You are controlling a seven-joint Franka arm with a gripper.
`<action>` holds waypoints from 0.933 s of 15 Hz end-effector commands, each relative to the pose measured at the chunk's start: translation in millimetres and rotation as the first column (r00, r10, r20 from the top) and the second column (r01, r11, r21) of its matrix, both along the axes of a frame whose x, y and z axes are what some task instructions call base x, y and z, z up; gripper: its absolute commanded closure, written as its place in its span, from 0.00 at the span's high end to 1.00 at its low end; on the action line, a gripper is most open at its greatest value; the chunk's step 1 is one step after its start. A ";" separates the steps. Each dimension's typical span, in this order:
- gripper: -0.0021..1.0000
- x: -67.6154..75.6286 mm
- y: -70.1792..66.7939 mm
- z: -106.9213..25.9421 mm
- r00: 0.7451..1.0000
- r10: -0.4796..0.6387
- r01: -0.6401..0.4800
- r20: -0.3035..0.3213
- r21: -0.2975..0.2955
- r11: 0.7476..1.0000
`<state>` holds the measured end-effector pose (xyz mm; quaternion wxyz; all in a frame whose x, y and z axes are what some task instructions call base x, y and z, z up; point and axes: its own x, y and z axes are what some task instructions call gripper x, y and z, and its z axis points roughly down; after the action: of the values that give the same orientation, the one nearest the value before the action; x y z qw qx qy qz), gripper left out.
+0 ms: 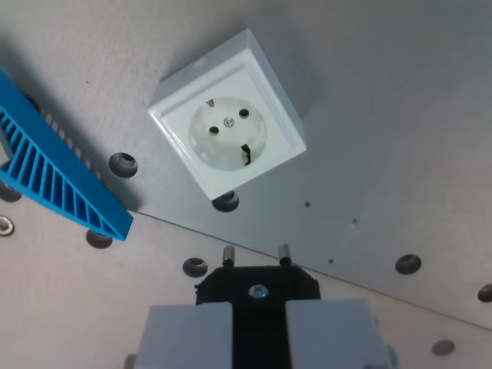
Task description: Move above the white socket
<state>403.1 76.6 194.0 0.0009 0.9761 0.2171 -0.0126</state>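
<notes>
A flat grey work surface [400, 115] is seen across the whole frame, matt and lightly speckled. A seam is seen running from the middle left down toward the lower right edge, where one panel meets another. Several round bolt holes are set into the surface: one [123, 164] at the middle left, one [408, 264] at the lower right, and others near the bottom left and along the seam. Nothing of the room beyond the surface is shown.

No brand, label or readable writing can be made out on anything.

The white socket [227, 125] is placed in the upper centre of the frame, resting on the grey surface and turned at an angle to the frame edges. Its round recess is shown with two pin holes, a small central screw and a dark earth clip at the lower right of the recess. The recess holds no plug.

A blue ribbed plastic part [54, 165] is seen along the left edge, slanting down toward the centre, well apart from the socket.

At the bottom centre the gripper [258, 330] is seen, its two pale fingers [188, 334] pressed against a black plug [257, 284] held between them. The plug's two metal pins [228, 254] are pointed up the frame toward the socket, below it and not touching it.
</notes>
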 end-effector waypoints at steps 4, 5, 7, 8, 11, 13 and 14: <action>0.00 -2.8 2.8 -28.5 0.956 0.274 -0.272 0.102 -0.030 0.962; 0.00 -3.0 3.3 -32.3 0.952 0.287 -0.285 0.103 -0.034 0.958; 0.00 -3.5 4.3 -39.7 0.943 0.316 -0.313 0.106 -0.038 0.949; 0.00 -3.7 4.8 -43.4 0.937 0.331 -0.328 0.108 -0.042 0.944; 0.00 -4.5 6.3 -53.9 0.928 0.357 -0.354 0.107 -0.049 0.934; 0.00 -4.9 7.4 -60.5 0.921 0.374 -0.371 0.105 -0.049 0.927; 0.00 -5.1 7.9 -63.5 0.918 0.382 -0.379 0.106 -0.052 0.924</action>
<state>402.4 83.9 138.4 -0.0006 0.9434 0.3314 -0.0132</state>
